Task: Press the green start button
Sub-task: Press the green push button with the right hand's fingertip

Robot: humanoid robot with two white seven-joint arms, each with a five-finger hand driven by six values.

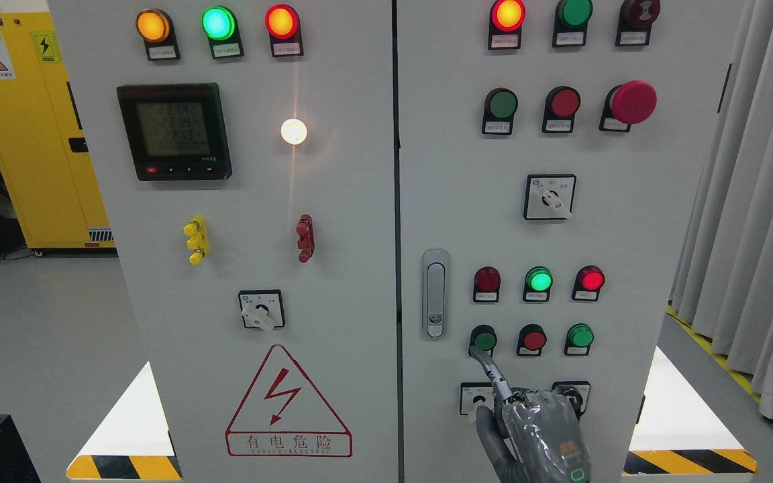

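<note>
- Where the arm comes up from the bottom edge right of the middle, we see the right hand (534, 429): grey, wrapped in crinkly clear plastic film, other fingers curled in, holding nothing.
- One thin finger (492, 371) sticks out straight, metallic-looking, tilted up and left; its tip touches the lower left rim of the green start button (484, 339).
- That button is round, glossy, dark green, in a black collar, leftmost in the lower row of three on the right cabinet door (628, 221).
- Just beside it we note a round red button (533, 339), then a brighter green button (580, 335).
- Row above: dark red lamp (487, 279), lit green lamp (539, 279), lit red lamp (590, 278), all domed.
- Partly behind the hand sit two square rotary switches; the left one (475, 398) shows a white plate.
- Left of the buttons we see a tall brushed-metal door handle (435, 293) with rounded ends.
- Door surface is smooth matte pale grey.
</note>
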